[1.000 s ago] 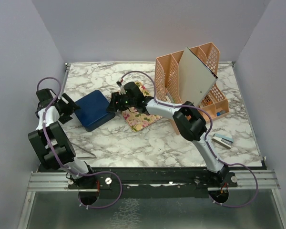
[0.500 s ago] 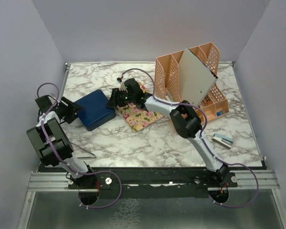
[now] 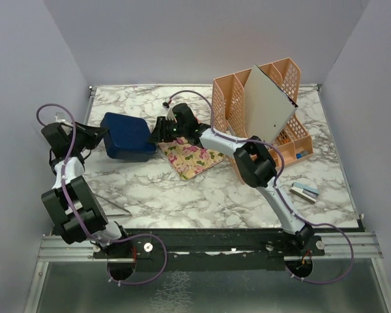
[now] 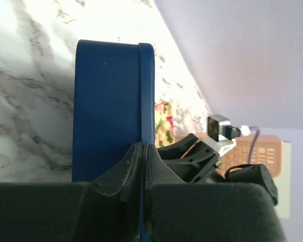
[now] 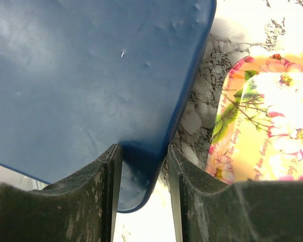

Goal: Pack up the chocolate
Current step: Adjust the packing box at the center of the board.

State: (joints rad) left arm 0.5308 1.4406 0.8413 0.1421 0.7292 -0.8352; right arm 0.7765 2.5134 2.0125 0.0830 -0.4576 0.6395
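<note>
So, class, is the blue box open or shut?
Shut: the blue box shows only its plain blue outside in every view; none of its inside is visible.

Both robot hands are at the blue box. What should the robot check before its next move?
1. Left hand pinching the blue box edge: ok.
2. Right hand gripping the box corner: ok.
3. Box clear of the flowery tray: ok, the table shows between them.
4. Chocolate in sight: not ok, none visible.
5. Box open for packing: not ok, it is shut.
</note>
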